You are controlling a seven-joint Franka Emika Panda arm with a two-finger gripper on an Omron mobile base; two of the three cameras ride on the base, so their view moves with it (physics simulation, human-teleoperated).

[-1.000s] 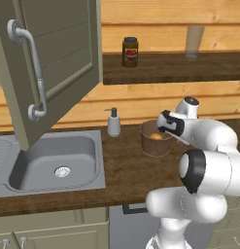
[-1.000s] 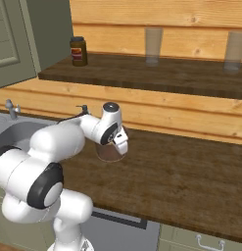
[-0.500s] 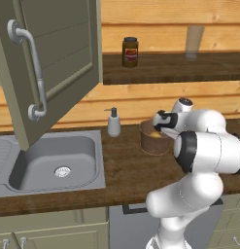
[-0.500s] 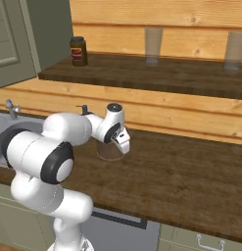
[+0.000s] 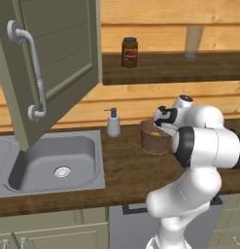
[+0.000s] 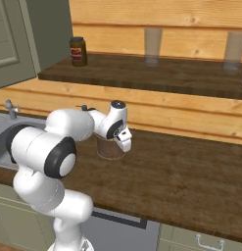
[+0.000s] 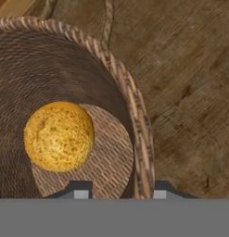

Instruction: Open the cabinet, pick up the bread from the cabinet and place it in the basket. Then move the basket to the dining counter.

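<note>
A soap dispenser (image 5: 113,123) stands beside the grey sink (image 5: 53,163); a brown jar (image 5: 129,52) sits on the shelf.

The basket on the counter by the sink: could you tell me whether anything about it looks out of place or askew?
Nothing stands out. The basket stands upright on the wood counter, and the bread lies on its woven bottom. The gripper straddles its rim, one jaw inside, one outside.

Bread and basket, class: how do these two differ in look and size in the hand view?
The bread is a rough-surfaced, golden-orange bun; the basket is brown and woven. The bread is far smaller and lies inside on the basket's floor; the basket walls rise around it. Both are round.
</note>
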